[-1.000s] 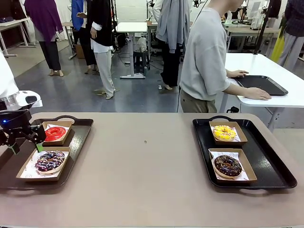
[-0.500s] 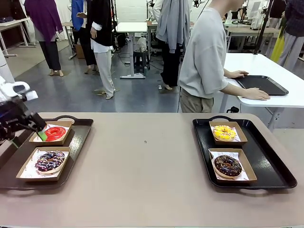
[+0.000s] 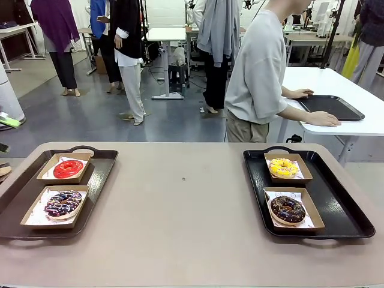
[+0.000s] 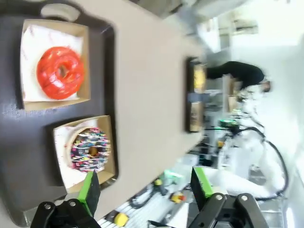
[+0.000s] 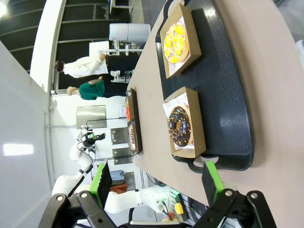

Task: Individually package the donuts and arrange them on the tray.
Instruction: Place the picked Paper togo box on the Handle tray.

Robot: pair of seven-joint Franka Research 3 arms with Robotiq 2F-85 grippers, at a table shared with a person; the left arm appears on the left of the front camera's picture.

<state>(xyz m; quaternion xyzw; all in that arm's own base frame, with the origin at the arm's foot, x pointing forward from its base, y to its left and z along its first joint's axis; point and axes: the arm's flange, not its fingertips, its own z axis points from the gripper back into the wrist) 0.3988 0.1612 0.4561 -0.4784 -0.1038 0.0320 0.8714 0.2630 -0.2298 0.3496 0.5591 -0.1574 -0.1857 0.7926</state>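
I see two trays on the worktop [image 3: 180, 228]: left tray [image 3: 102, 174] at frame left, right tray [image 3: 342, 210] at frame right, each carrying two boxed donuts, one behind the other.

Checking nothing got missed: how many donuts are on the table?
4: red donut and purple sprinkled donut on the left tray; yellow donut and chocolate donut on the right tray.
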